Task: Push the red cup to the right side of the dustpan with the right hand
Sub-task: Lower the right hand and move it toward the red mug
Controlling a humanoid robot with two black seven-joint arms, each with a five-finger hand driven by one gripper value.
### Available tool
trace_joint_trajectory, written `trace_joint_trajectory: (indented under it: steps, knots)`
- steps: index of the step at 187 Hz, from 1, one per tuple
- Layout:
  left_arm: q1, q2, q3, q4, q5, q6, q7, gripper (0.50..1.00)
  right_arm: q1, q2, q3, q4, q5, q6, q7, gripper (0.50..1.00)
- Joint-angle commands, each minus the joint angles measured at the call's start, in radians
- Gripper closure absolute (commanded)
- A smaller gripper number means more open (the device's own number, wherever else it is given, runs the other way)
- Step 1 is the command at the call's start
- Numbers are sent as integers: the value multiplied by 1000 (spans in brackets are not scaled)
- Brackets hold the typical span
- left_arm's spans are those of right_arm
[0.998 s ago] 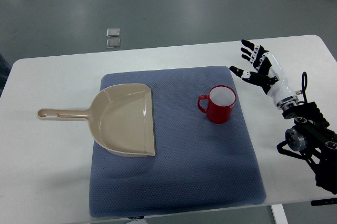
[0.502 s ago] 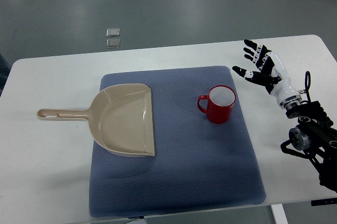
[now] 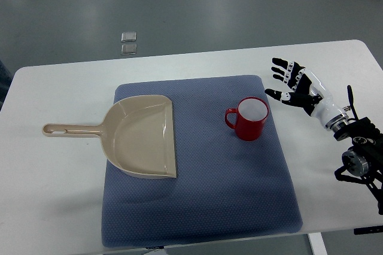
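The right hand (image 3: 297, 89) hangs over the white counter (image 3: 60, 87) with its black-tipped fingers (image 3: 279, 73) spread loose, grasping nothing at all. They point away toward the cup's side, and there is clear daylight between them and anything else.

Just off those fingertips, a little nearer the robot, stands the red cup (image 3: 248, 119), upright on the blue mat (image 3: 227, 195), white inside showing, its handle sticking out on the side farthest from the fingers. No contact yet: cup and hand are near but apart.

Further out from the fingers, well beyond the cup, lies the beige dustpan (image 3: 143, 138), its open mouth edge turned toward the cup and its long handle running off the mat onto the counter. A good stretch of bare mat separates cup from pan. The left arm does not show at all.

By my reading the push has not begun, and the cup already sits on the pan's right, only some way off.

Now the dangers. The fingers look to ride about rim height, so a high strike could topple the cup rather than slide it. The mat's texture looks grippy, which would drag at the base and add to that tipping. An off-centre shove could spin it, and too much drive could ram it into the dustpan's edge.
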Motion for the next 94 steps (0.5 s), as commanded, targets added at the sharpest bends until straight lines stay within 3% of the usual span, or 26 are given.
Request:
trace_joint_trajectory:
  steps: [1,24,94]
  knots:
    - [0,0,0,0,0,0,0,500,-4,-6,1,2,1,55,4,587]
    - [0,0,0,0,0,0,0,500,-21,-20,4,9,0,135,15,587]
    - [0,0,0,0,0,0,0,500,-48,-42,4,26,-5,227,31,587]
